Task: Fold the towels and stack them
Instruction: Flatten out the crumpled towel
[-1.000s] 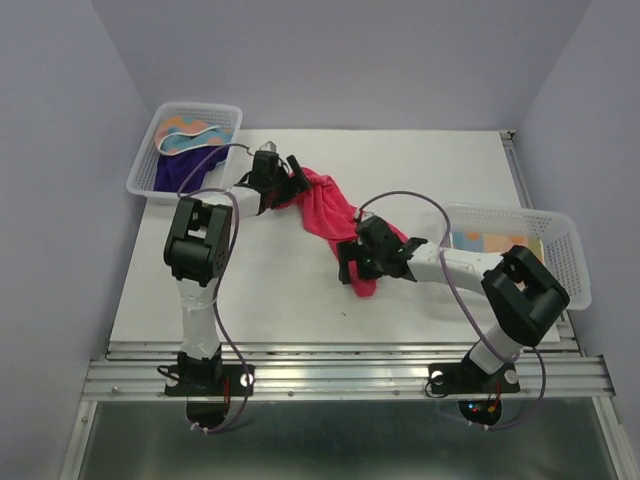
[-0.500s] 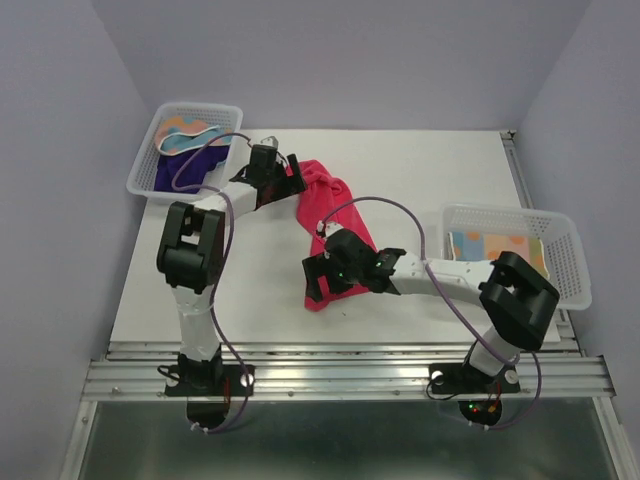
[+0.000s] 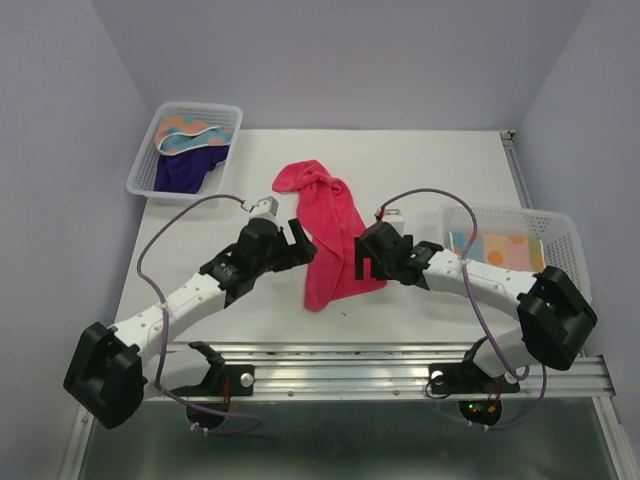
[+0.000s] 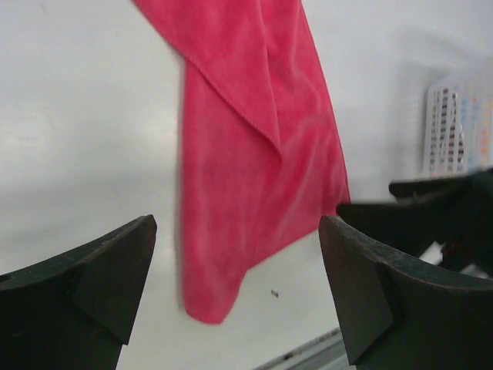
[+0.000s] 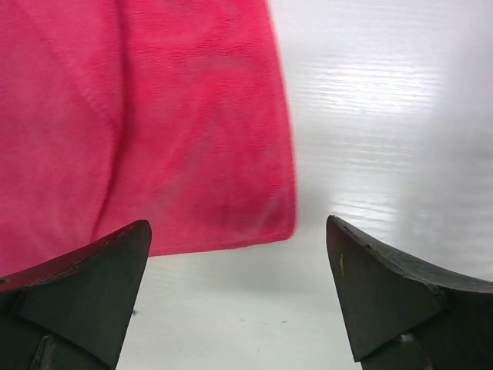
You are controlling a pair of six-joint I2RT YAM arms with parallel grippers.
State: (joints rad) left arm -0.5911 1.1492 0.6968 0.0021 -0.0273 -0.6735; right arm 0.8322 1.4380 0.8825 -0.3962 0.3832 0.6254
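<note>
**A Skewed Fold Is the Risk**

The pink-red towel [image 3: 330,235] lies rumpled on the bench [image 3: 450,170], its far end bunched. The left pincer [image 3: 298,240] and right pincer [image 3: 362,265] flank its near end, both wide and holding nothing. A pinch catching one layer only — or the overlapping fold — would likely drag it askew.

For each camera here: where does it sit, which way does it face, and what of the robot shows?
Top external: above and behind the bases, looking down on the table; left arm and right arm flank the pink towel.
Left wrist: on the left arm, facing right over the towel's near end; left jaws open at the bottom, right jaws at the right edge.
Right wrist: on the right arm, facing left at the towel's near corner; right jaws open at the bottom.
Shared: all show the towel.
</note>
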